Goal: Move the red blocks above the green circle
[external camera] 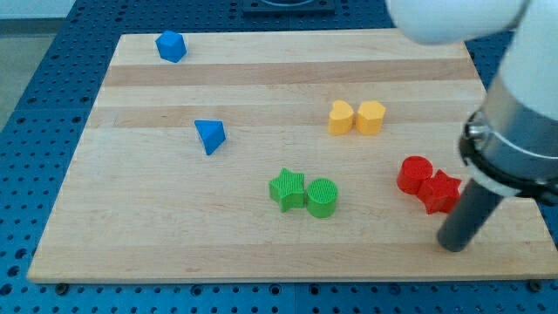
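A red circle block [414,174] and a red star block [441,192] sit touching each other at the view's right. The green circle [322,197] lies left of them, touching a green star [288,188]. My tip [453,244] rests on the board just below and slightly right of the red star, close to it; whether it touches cannot be told. The rod rises up and to the right into the arm's white body.
Two yellow blocks [341,117] [370,116] sit side by side above the green pair. A blue triangle [210,136] lies left of centre and a blue block [171,46] at the top left. The wooden board [174,244] ends near my tip.
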Available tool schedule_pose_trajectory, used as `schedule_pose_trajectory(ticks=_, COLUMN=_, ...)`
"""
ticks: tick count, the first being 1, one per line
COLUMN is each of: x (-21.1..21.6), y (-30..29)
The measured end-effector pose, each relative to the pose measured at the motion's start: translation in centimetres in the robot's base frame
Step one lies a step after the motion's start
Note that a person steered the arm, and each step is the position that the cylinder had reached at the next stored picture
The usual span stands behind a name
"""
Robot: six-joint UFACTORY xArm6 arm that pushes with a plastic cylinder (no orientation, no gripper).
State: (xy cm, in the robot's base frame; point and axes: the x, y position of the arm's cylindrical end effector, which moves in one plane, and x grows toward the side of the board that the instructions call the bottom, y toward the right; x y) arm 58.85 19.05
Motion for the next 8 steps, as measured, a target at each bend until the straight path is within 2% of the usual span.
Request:
schedule_pose_trajectory(ticks=1, x=-0.5, y=1.9)
schedule_pose_trajectory(ticks=4, x=-5.2, y=1.2)
schedule_pose_trajectory(ticks=8, x=-10.2, y=-7.9)
